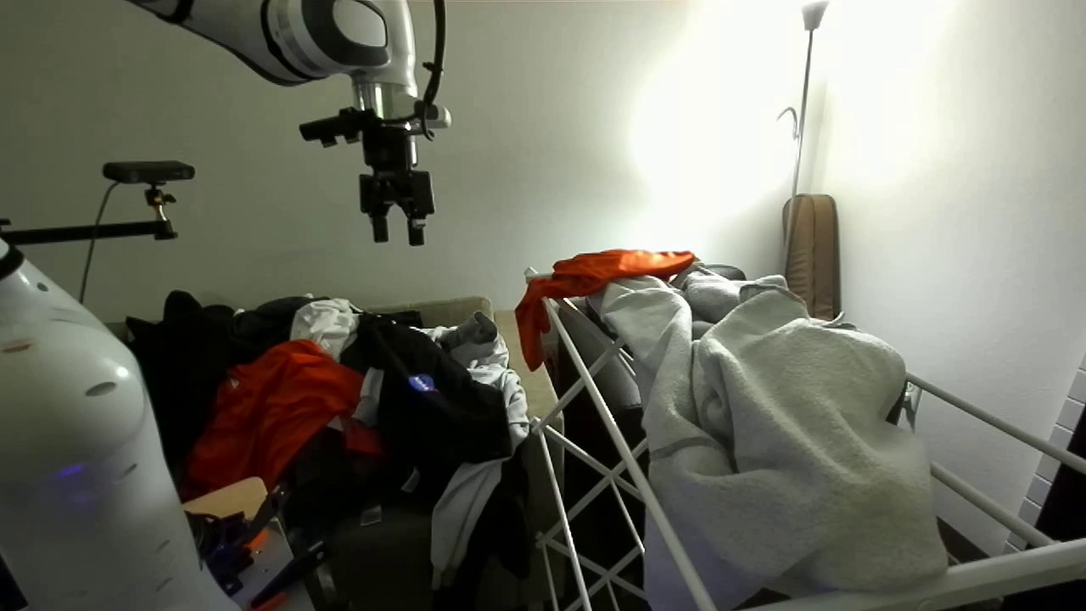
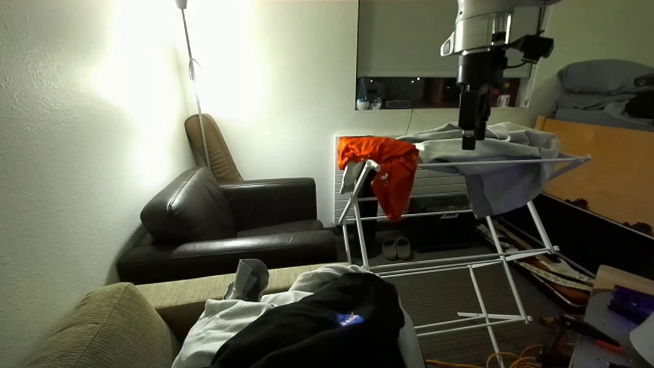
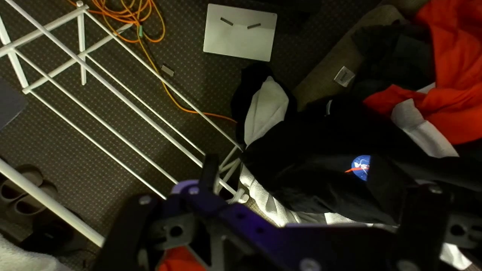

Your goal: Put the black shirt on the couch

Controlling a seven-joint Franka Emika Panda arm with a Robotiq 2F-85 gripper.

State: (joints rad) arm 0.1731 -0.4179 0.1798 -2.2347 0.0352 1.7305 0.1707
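Black, the shirt [image 1: 454, 424] is draped over pale cloth [image 1: 465, 505] on the couch [image 1: 471, 311] in an exterior view, lower edge perhaps shadowed; the gripper [image 1: 398, 231] is spread well above. In an exterior view, the rack [image 2: 541, 225] is set by the couch's edge. In the wrist view, open floor [image 3: 214, 82] is shown between them.

Blown-out glare around lamp [image 1: 814, 15]

blk shirt [image 2: 306, 329], blue logo [image 2: 350, 319], gry sheet [image 1: 793, 441]
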